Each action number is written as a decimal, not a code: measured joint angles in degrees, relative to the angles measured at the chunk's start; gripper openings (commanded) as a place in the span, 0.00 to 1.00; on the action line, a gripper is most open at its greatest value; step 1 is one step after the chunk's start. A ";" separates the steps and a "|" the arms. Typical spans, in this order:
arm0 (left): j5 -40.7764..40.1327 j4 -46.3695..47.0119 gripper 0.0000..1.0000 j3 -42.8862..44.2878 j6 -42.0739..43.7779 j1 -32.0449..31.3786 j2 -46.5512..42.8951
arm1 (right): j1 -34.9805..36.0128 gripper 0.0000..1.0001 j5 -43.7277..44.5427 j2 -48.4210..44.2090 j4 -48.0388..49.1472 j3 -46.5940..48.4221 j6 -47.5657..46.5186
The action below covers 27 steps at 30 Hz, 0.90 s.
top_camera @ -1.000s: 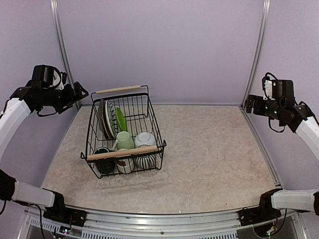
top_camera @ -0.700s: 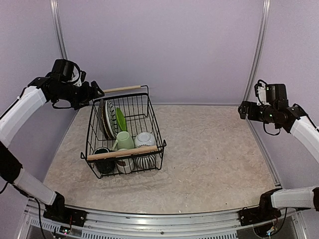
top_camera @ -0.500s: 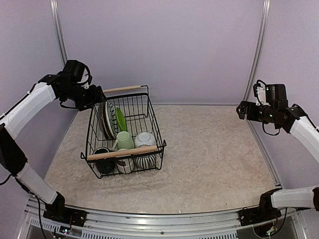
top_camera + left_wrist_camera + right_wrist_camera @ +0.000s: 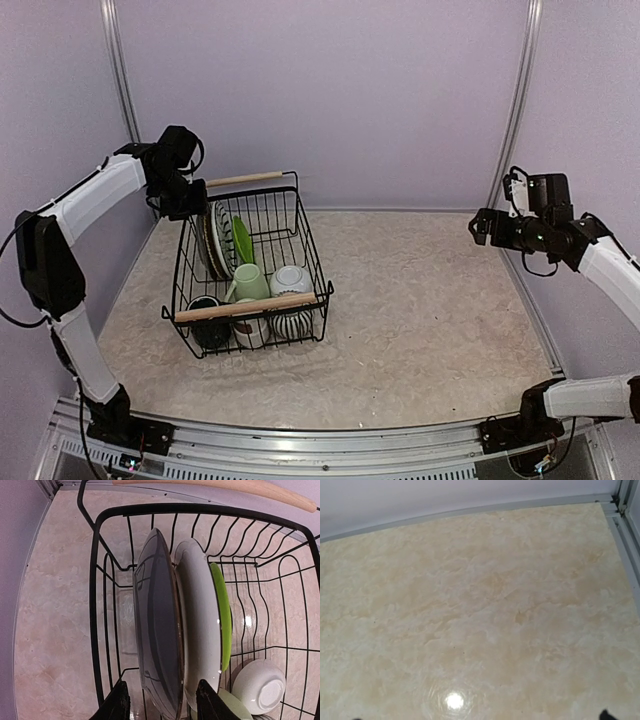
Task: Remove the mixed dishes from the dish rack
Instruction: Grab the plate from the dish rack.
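The left arm is being brought in from beyond the left edge of the worktop (image 4: 430, 320). The left fingers (image 4: 119, 704), wide a second ago, are being narrowed astride the upper rim of the dark plate (image 4: 155, 630), with a gap showing. The right fingers (image 4: 606, 714) are being held wide over bare worktop. The dish rack (image 4: 314, 240) is being left unmoved on the worktop's left half, its long axis running near to far. The dark plate is being kept on edge at the rack's far left, rim up, beside the striped plate (image 4: 200, 630) and the lime-green plate (image 4: 224, 615).
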 measured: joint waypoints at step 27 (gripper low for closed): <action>-6.27 -1.99 0.19 3.37 0.39 1.01 5.35 | 1.70 1.00 0.15 0.26 -0.02 -0.98 1.29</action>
